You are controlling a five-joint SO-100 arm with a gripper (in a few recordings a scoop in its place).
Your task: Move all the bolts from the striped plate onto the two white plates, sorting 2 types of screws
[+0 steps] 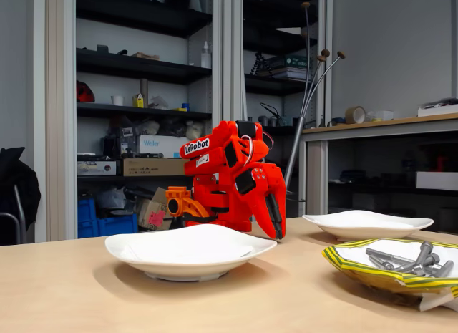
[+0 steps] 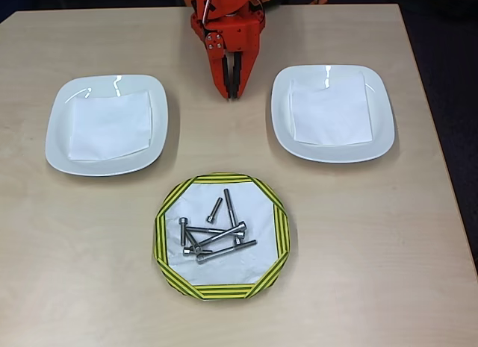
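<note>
Grey metal bolts (image 2: pixel 213 233) are piled together on the striped plate (image 2: pixel 168 220), which sits near the front edge of the table (image 2: pixel 60 272) in the overhead view. Long slim ones are crossed over one another, with a few short stubby ones beside them. Two white plates (image 2: pixel 106 124) are set further back, one toward the left edge and the other (image 2: pixel 332 113) toward the right edge; each is lined with a white sheet and no bolt is seen on either. By this, the sorting is judged not yet begun, and every bolt is left to be moved. The red gripper (image 2: pixel 232 93) is folded down at the back edge, between the white plates and well apart from the bolts. Its jaws are pressed together with nothing between them.
</note>
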